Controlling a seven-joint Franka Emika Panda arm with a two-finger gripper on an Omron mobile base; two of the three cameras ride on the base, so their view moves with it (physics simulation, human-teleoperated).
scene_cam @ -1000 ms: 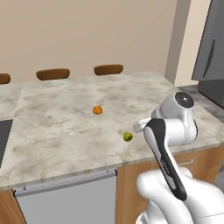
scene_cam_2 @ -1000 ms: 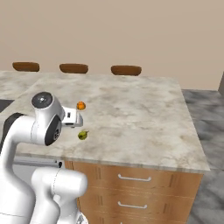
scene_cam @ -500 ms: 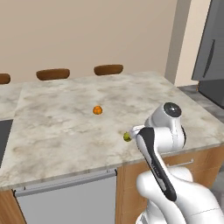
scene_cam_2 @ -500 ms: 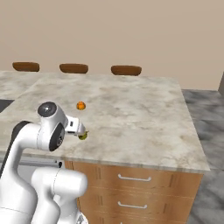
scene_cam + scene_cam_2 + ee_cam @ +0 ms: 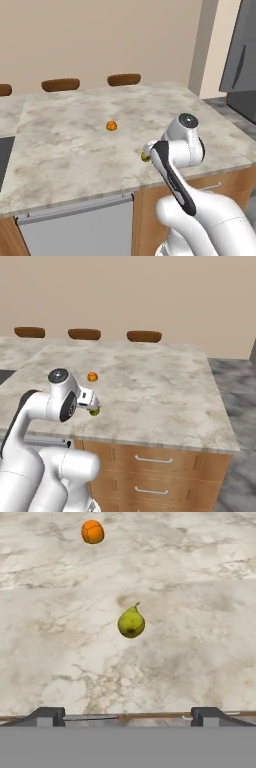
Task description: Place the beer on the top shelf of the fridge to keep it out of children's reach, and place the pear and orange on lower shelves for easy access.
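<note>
marbled island surface (image 5: pixel 75 145) is filling most of the scene w/ three brown stool backs (image 5: pixel 124 79) showing behind its far edge, beige wall beyond. grey fridge (image 5: pixel 240 60) is standing off to the right in the left base view, door looking closed.

gripper (image 5: pixel 127 716) is hovering above the near edge of the surface, jaws spread wide apart w/ nothing between them, pointing down at the pear (image 5: pixel 131 622). pear is lying on the marble near the front edge, roughly centred between the fingertips (image 5: pixel 47 716) in the hand view but not touching them. orange (image 5: pixel 92 532) is sitting further in on the surface, well apart from the pear.

progress, judging from this: hardly started. both fruits are sitting out on the surface, neither shelved. can't place the beer from these views. pear pickup looks like the step in hand; orange, beer & all fridge work are remaining.
</note>
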